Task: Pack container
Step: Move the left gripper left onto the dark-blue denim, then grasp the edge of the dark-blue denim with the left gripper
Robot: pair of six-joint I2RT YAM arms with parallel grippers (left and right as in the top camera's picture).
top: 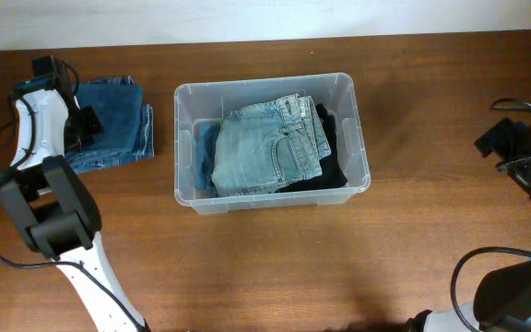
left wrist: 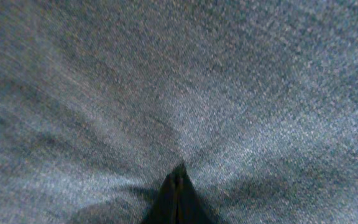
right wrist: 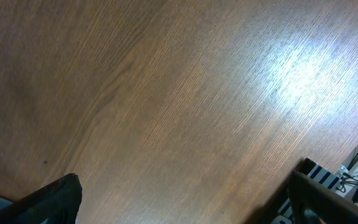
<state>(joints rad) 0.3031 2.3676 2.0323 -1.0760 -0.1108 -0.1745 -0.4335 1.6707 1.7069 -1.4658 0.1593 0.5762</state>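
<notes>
The container (top: 265,83) sits mid-table, long side running L to R, with the table (top: 339,258) bare in front of it. It holds a folded pair of light jeans (top: 270,148) on top. A black garment (top: 339,157) shows under their R edge, and a darker blue piece (top: 206,152), prob. more denim, is wedged against the L wall, though the cloudy plastic makes it hard to say.

Just L of the container, not touching it, lies 1 folded pair of dark jeans (top: 118,124) on the wood. The left gripper (top: 83,124) is down on them near their L side. From its wrist cam the left gripper (left wrist: 178,186) has both tips pressed tight together, no gap, with denim filling the whole view. Creases in the cloth run in toward the tips from all sides, so it's pinched on a fold of the dark jeans.

The right gripper (top: 510,143) is way off at the R edge, well apart from the container. Its wrist cam shows the right gripper (right wrist: 186,171) with its 2 fingers (right wrist: 55,199) spread wide over plain wood, nothing between them, touching nothing.
</notes>
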